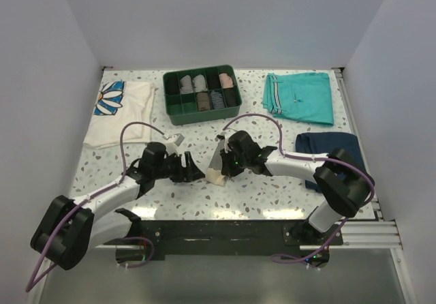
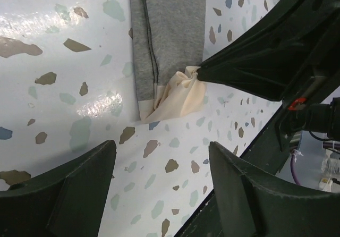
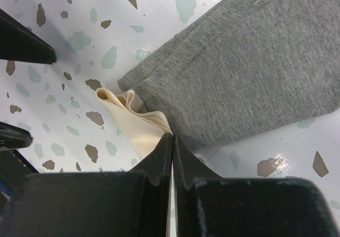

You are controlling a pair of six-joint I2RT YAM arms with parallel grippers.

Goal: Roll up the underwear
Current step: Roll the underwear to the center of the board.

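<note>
Two grippers: right gripper (image 3: 172,140) is clamped tight on the cream band of the underwear (image 3: 255,72); left gripper (image 2: 163,147) has its jaws wide apart and holds nothing.
Underwear spot: grey strip with a cream band, flat on the table (image 1: 262,198), about mid-width, nearer the near edge than the far one, between the two grippers.
Grip point: only the bunched cream corner, right at the tips; the grey body lies free.
Risk 1: you pull and the corner slips out. The bite is thin and the cloth is soft.
Risk 2: you push and the whole strip slides over the glossy table instead of curling. Nothing pins the far end.
Risk 3: the roll goes crooked. You hold one corner, so the other side of the band lags.
Risk 4: the folded layers fan open. Loose cream folds already show beside the pinch.
Risk 5: the left gripper sits just beside the right one. Close in carelessly and you knock it, or you grab table rather than cloth.
Other stuff: green tray (image 1: 204,118) toward the far edge and teal shorts (image 1: 300,97) by the far right corner, both well apart, so a clash looks unlikely.
</note>
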